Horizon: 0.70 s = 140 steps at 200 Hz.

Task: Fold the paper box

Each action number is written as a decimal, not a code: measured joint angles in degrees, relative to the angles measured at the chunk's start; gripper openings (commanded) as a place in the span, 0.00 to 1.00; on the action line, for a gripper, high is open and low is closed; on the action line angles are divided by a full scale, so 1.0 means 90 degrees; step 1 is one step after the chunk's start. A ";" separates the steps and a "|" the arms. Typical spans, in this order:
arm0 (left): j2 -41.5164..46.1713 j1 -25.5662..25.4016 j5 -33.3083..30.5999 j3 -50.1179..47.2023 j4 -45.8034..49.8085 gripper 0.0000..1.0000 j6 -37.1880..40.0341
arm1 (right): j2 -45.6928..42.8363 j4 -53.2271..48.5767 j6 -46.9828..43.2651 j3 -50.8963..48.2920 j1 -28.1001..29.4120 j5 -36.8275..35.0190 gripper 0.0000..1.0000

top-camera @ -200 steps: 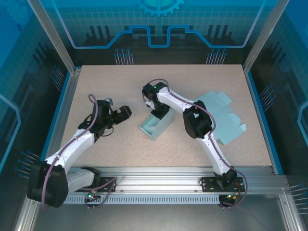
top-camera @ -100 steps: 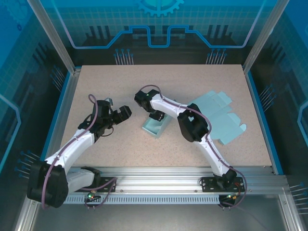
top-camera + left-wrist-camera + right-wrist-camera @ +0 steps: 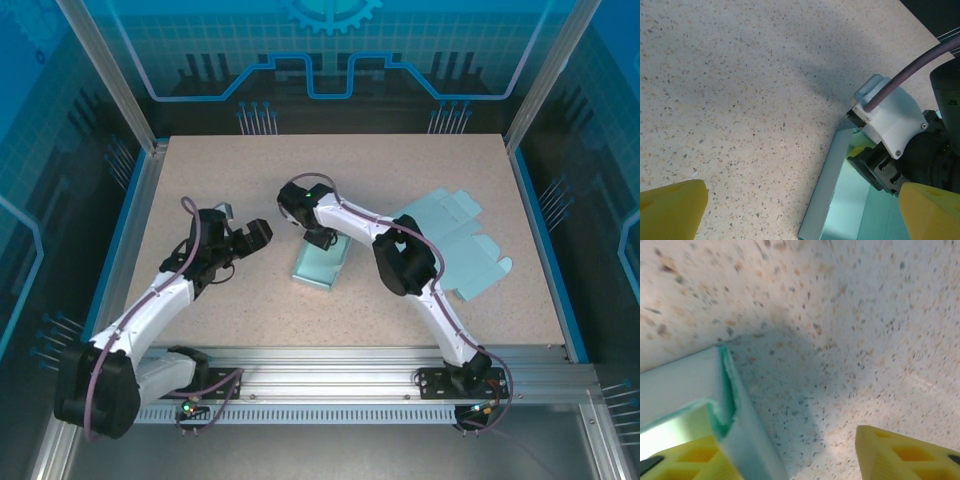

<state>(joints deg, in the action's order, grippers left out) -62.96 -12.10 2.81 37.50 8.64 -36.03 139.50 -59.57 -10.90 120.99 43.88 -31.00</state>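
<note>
We see the paper box (image 3: 322, 262) lying on the bench (image 3: 230, 180), our right tool (image 3: 322, 238) at its far end with one wall between parted fingers, our left tool (image 3: 243, 228) spread wide to its left.

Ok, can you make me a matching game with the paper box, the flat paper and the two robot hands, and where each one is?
Things:
1. paper box
2. flat paper
3. left gripper
4. right gripper

Places:
A. lying flat on the right side of the table
B. in the middle of the table
C. at the far end of the box
D. left of the box, jaws wide open, holding nothing

Pairs: 1-B, 2-A, 3-D, 4-C
</note>
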 measured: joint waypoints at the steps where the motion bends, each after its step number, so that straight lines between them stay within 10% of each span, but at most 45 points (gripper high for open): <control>1: 0.0005 0.0000 0.0000 0.0000 0.0000 0.99 0.0000 | 0.0000 -0.0002 -0.0005 0.0010 0.0002 0.0002 0.61; 71: 0.0012 0.0000 0.0012 -0.0019 -0.0049 0.93 0.0017 | -0.0457 -0.0136 -0.0114 0.1382 0.0163 -0.0007 0.64; 140: -0.0874 -0.0146 0.0782 -0.0005 -0.0636 0.90 0.0294 | -0.2997 -0.0114 0.1362 0.0163 0.0221 -0.0602 0.65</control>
<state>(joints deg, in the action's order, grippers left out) -70.83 -13.41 9.85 37.45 2.92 -33.39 112.53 -60.60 1.37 122.45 45.87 -36.42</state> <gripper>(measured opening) 0.872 0.641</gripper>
